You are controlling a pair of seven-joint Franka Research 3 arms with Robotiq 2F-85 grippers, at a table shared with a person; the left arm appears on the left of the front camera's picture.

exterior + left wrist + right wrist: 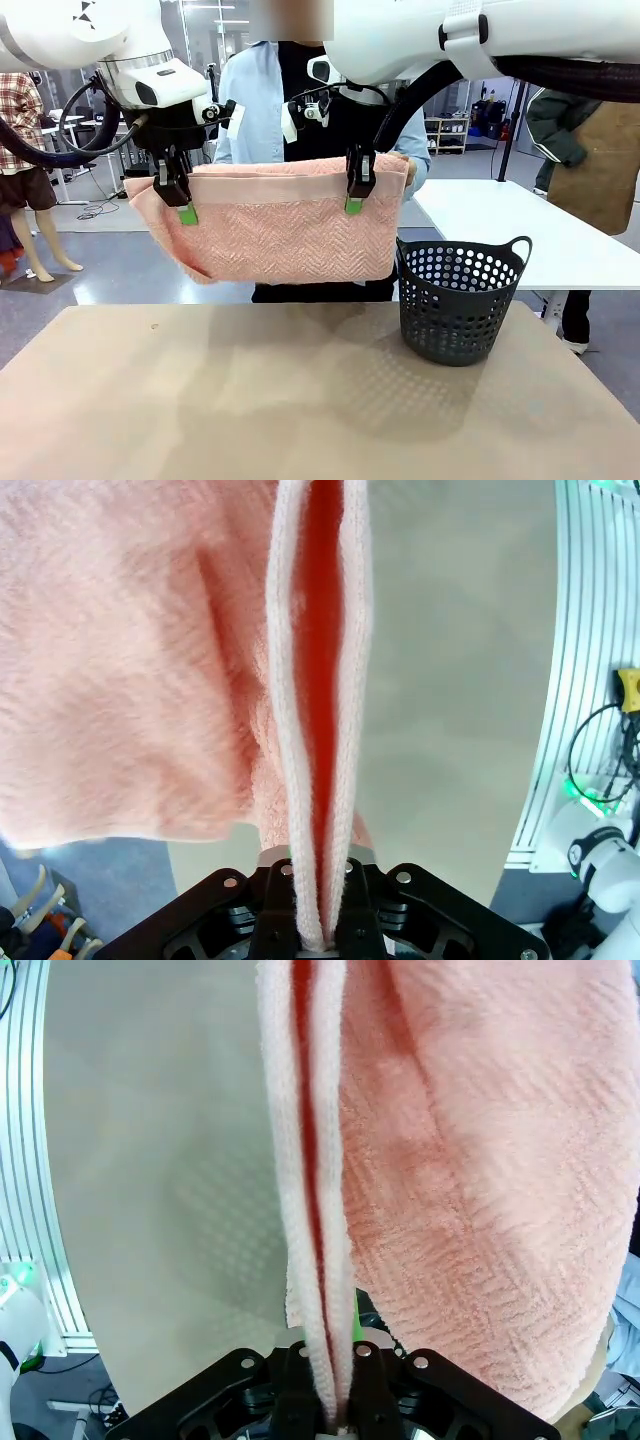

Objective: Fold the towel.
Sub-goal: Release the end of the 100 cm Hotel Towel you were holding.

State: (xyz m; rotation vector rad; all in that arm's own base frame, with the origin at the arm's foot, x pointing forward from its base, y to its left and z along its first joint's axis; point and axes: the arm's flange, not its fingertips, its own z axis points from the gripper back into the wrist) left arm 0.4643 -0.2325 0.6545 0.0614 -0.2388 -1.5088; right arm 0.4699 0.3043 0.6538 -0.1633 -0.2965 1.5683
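One towel (280, 225), salmon-pink with a herringbone weave, is hanging in the air above the table (250, 400), clear of its surface. It is sitting toward 12 o'clock in the front view. A smooth plain band is running along its top edge. The lower left corner is sagging toward 7 o'clock.

Two grippers are carrying it. The left gripper (185, 205) is pointing down and pinching the top edge at the towel's 10 o'clock. Its jaws are clamped tight on the cloth, and one green pad is showing against the pink. The right gripper (355, 198) is doing the same at the towel's 1 o'clock, jaws squeezed together on the edge, with one green pad showing. In each wrist view, two layers of the towel's pale edge are running up from between the black fingers toward 12 o'clock, with a thin red gap between them.

One person in a light blue shirt (250, 95) is standing behind the towel at 12 o'clock. One hand (410, 165) is showing at the towel's 2 o'clock corner; I cannot tell whether it is touching the cloth.

One dark grey perforated basket (460, 310) with two handles is standing upright on the table, at 4 o'clock from the towel and apart from it.
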